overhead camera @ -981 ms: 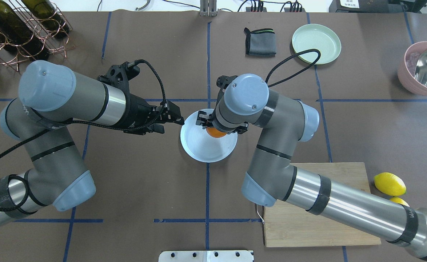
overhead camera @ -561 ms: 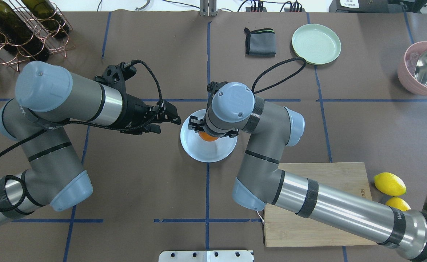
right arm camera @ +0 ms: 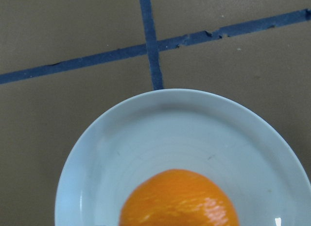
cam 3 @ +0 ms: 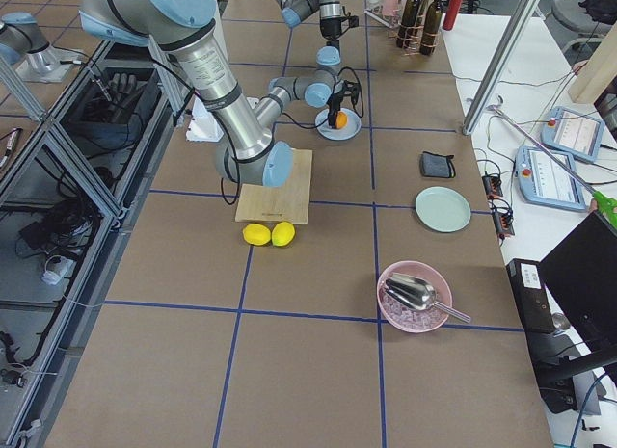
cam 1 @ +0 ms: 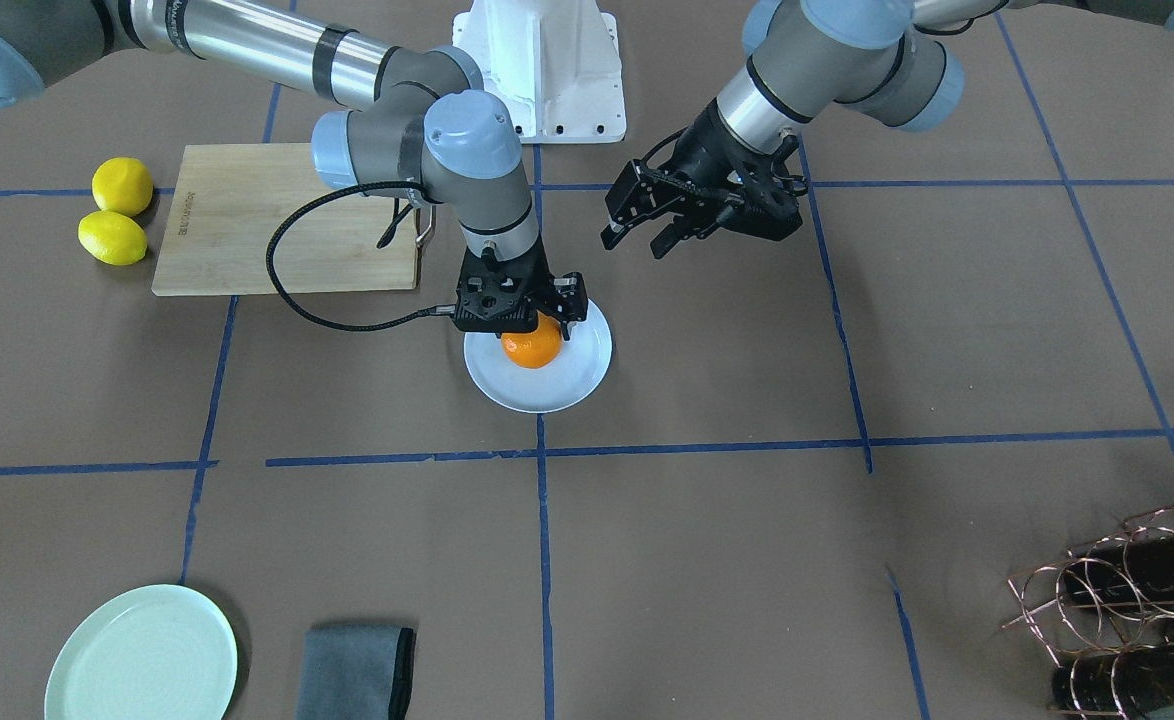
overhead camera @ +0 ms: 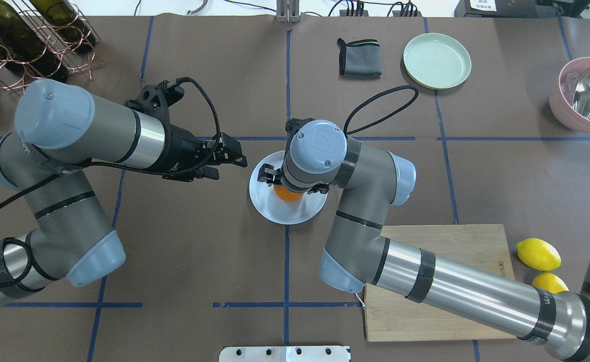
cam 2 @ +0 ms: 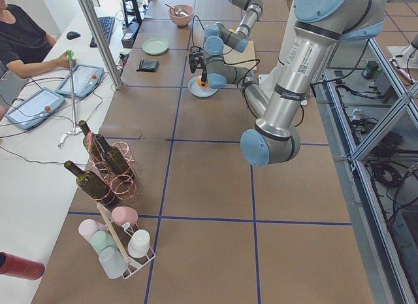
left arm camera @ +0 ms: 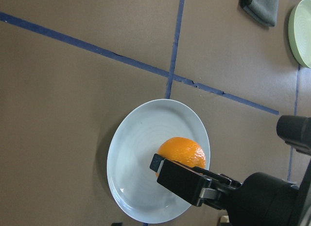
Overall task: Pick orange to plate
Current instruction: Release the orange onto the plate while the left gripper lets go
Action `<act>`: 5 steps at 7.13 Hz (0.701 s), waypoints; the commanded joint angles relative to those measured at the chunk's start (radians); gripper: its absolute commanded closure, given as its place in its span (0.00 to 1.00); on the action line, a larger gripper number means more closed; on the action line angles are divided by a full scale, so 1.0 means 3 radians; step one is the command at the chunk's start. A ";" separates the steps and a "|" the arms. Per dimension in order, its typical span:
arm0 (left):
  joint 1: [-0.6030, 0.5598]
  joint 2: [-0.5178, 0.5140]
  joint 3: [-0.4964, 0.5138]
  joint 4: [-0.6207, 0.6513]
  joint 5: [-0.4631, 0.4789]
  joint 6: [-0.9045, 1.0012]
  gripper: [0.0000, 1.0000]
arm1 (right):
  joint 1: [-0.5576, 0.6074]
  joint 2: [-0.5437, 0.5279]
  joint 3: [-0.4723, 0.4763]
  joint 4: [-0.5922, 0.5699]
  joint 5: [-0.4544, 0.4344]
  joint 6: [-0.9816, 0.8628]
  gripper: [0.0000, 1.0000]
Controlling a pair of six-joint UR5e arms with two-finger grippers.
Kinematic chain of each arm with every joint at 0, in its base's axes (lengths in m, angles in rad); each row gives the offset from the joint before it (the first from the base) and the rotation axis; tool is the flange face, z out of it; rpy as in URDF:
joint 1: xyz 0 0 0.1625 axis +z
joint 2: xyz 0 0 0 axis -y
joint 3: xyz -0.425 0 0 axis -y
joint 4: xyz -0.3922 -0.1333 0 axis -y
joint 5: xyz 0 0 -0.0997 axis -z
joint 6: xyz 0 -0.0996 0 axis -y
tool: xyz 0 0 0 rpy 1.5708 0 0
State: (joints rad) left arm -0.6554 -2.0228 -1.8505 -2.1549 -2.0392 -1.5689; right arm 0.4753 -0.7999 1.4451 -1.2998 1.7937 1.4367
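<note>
A white plate [cam 1: 549,393] sits at the centre of a brown table marked with blue tape lines. In the front-facing view the right gripper [cam 1: 536,320] reaches straight down over the plate's upper half, its jaws open around the orange [cam 1: 532,346], which is low over the plate; whether the fruit touches the surface cannot be told. The left gripper [cam 1: 637,238] hangs above and to the right of the plate, tilted toward it, jaws apart and empty. A wooden cutting board [cam 1: 247,220] lies at upper left with two yellow lemons [cam 1: 122,186] just beside it. A mint-green plate [cam 1: 142,655] and a folded grey cloth [cam 1: 352,672] sit at lower left.
</note>
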 commanded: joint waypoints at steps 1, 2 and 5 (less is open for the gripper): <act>-0.0258 0.0105 -0.0034 0.0009 -0.0074 0.0045 0.00 | 0.0036 -0.0018 0.0096 0.0002 0.0059 -0.0034 0.00; -0.0507 0.0334 -0.0115 0.0004 -0.0470 0.0475 0.00 | 0.0128 -0.0059 0.0229 -0.0008 0.0202 -0.0034 0.00; -0.1147 0.1086 -0.0280 0.0019 -0.0857 0.1768 0.00 | 0.1009 -0.0960 0.1163 -0.0034 0.1201 -0.0378 0.00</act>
State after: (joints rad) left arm -0.9276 -1.7689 -1.9302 -2.1538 -2.2604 -1.2056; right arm 0.6499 -0.9645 1.6861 -1.3077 2.0228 1.3942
